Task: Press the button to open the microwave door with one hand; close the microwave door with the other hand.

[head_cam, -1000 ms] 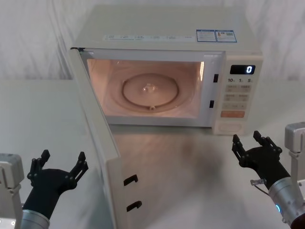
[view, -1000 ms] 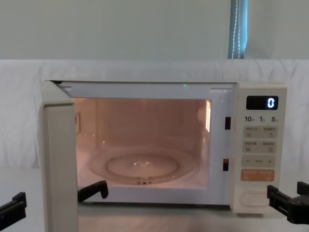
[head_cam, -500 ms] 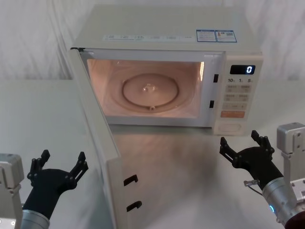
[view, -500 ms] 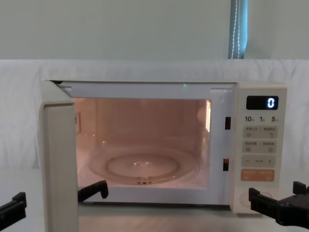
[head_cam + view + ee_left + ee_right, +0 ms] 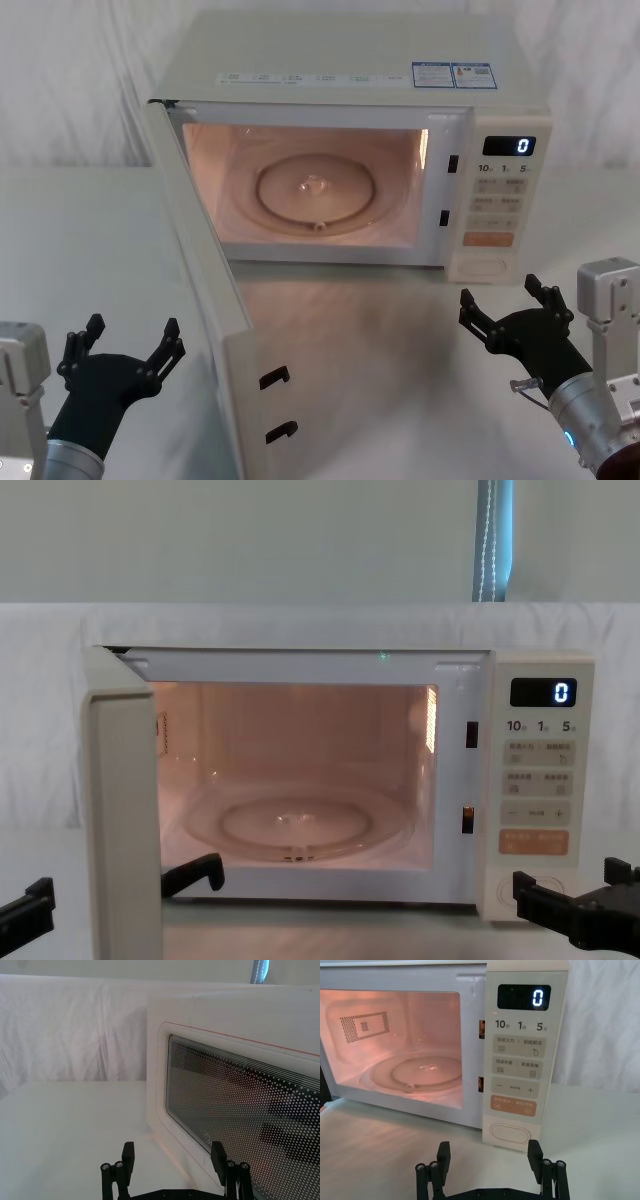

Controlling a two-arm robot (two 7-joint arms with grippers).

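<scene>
The microwave door [image 5: 212,300] stands wide open, swung out toward me on the left, with two latch hooks on its free edge. In the left wrist view its dark window [image 5: 240,1105] is close ahead. My left gripper [image 5: 133,338] hangs open just left of the door's outer face, apart from it, and the door frame lies just past its fingertips [image 5: 173,1152]. The button [image 5: 484,267] is the wide cream key at the foot of the control panel [image 5: 509,1133]. My right gripper [image 5: 500,300] is open and empty, low in front of that panel and short of the button [image 5: 489,1152].
The microwave [image 5: 340,70] sits on a white cloth-covered table [image 5: 400,380] with a white drape behind. Its lit cavity holds a glass turntable [image 5: 317,190]. The display [image 5: 524,996] reads 0. An orange key [image 5: 514,1105] sits above the button.
My right gripper has shifted left and slightly back from the panel, mostly in the first half second. The left gripper and the door have not moved.
</scene>
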